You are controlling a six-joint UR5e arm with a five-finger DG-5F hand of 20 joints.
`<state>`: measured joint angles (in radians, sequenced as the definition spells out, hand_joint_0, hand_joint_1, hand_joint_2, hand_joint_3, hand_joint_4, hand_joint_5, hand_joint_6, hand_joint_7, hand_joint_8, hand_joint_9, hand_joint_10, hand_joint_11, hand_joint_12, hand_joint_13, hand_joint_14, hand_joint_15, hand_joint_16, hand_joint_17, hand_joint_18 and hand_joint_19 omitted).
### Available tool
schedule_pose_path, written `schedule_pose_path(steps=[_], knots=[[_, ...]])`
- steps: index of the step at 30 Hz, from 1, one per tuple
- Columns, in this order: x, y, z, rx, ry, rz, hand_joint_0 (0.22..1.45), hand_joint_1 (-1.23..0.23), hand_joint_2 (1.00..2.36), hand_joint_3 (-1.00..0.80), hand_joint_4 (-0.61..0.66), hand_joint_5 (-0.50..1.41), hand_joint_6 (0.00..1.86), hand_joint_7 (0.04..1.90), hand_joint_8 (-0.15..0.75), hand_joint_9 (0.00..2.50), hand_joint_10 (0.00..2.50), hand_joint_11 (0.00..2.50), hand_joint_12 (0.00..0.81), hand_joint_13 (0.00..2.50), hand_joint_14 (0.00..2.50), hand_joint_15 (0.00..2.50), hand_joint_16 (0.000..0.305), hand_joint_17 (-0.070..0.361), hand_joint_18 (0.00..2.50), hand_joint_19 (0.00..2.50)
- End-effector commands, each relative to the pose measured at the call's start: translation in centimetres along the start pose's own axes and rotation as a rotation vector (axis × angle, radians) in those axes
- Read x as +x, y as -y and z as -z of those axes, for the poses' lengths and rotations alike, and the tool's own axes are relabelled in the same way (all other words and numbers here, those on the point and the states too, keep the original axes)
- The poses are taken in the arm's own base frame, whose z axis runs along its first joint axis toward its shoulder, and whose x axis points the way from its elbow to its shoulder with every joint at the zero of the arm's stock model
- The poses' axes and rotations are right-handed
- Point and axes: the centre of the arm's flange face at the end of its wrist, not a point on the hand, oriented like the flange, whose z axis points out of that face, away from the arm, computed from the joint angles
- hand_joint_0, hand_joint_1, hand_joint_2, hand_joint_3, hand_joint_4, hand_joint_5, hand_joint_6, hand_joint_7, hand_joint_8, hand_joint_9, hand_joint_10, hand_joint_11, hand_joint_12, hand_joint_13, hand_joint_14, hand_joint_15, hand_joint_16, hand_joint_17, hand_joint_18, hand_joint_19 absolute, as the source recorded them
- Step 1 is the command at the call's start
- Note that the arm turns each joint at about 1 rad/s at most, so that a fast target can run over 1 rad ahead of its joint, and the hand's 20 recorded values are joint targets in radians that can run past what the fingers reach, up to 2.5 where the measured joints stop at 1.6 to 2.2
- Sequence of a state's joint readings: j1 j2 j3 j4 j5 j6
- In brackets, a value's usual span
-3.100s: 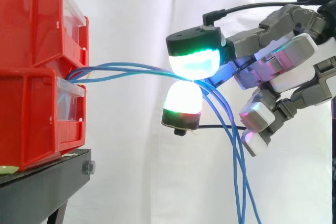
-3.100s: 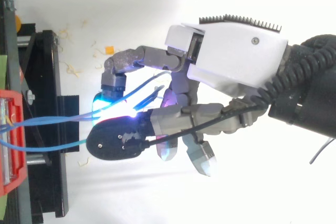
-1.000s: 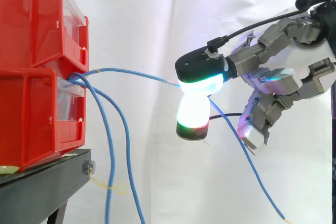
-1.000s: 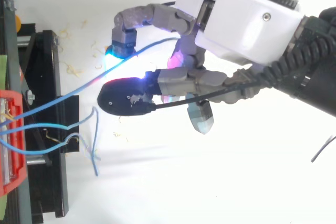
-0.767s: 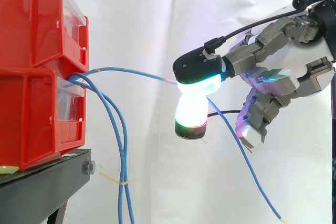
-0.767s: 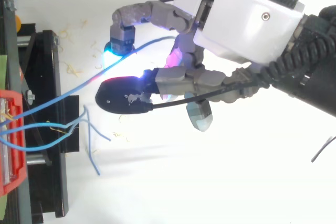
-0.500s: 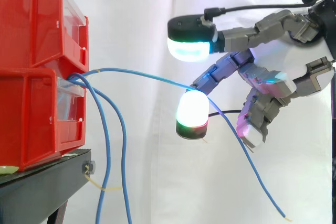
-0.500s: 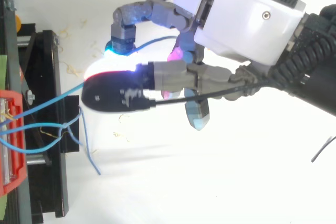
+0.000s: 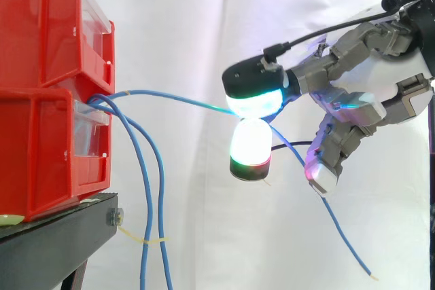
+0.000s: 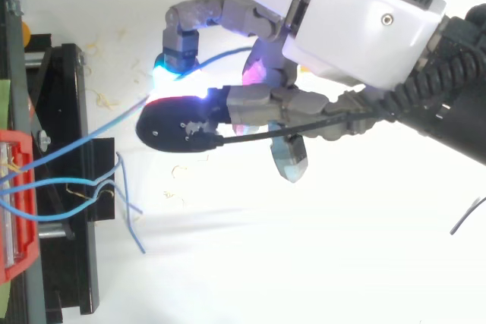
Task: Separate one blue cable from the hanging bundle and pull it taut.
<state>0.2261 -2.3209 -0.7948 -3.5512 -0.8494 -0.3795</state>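
One blue cable leaves the gap between the red bins and runs in a shallow arc to my hand. There it is pinched between the cyan-glowing thumb pad above and a white-glowing finger pad below. Past the pinch its free tail slopes down to the right. In the top view the same cable crosses from the bin to the hand. Two other blue cables hang down beside the bins, apart from the hand. The remaining fingers are curled below the palm and hold nothing.
The red bins sit on a black stand at the left, seen from above as a black frame. A thin yellow tie wraps the hanging cables. A white curtain lies behind everything.
Three seconds ago several cables lay in the pinch; two have dropped to hang by the bins. Half a second ago the thumb was lifted; it has come back down onto the cable.
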Motion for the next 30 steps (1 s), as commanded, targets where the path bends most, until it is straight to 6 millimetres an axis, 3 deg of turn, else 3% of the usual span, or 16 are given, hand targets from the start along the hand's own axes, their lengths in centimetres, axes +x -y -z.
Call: schedule_pose_path(steps=[1,9,11,14,16,19,23,30], knots=[[-0.32,0.12,-0.01,0.012,0.028,0.051,0.75,-0.63,1.01,-0.43,0.11,0.14,0.50,1.16,0.056,2.06,0.01,0.36,0.271,1.27,0.02,0.51,0.043,0.097,0.88,0.64],[-0.30,-0.20,-0.24,-0.004,0.058,0.092,0.75,-0.67,1.02,-0.28,0.07,0.14,0.50,1.18,0.101,2.00,0.02,0.37,0.278,1.25,0.02,0.52,0.045,0.100,0.85,0.65],[-0.29,-0.23,-0.26,-0.006,0.059,0.094,0.72,-0.70,1.01,-0.26,0.07,0.14,0.50,1.19,0.117,1.98,0.01,0.36,0.277,1.24,0.02,0.52,0.047,0.106,0.85,0.64],[-0.20,-0.27,-0.21,-0.007,0.058,0.096,0.58,-0.69,1.01,-0.39,0.13,0.14,0.50,1.21,0.137,1.96,0.01,0.31,0.298,1.23,0.02,0.50,0.056,0.127,0.89,0.61],[-0.27,-0.36,-0.17,-0.009,0.059,0.094,0.44,-0.47,1.00,-0.50,0.17,0.14,0.50,1.22,0.176,1.93,0.01,0.24,0.316,1.24,0.01,0.49,0.065,0.147,0.91,0.57],[-0.11,-0.34,-0.17,-0.009,0.057,0.095,0.39,-0.26,1.00,-0.50,0.18,0.14,0.50,1.19,0.188,1.92,0.01,0.16,0.339,1.25,0.01,0.44,0.073,0.165,0.94,0.53],[-0.11,-0.34,-0.17,-0.009,0.057,0.095,0.46,-0.10,1.00,-0.50,0.13,0.14,0.50,1.17,0.137,1.92,0.01,0.19,0.311,1.23,0.01,0.46,0.064,0.144,0.84,0.57],[-0.20,-0.52,-0.15,-0.011,0.059,0.111,0.61,-0.29,1.00,-0.50,0.12,0.14,0.50,1.15,0.044,2.04,0.01,0.30,0.271,1.26,0.02,0.49,0.045,0.102,0.82,0.64]])
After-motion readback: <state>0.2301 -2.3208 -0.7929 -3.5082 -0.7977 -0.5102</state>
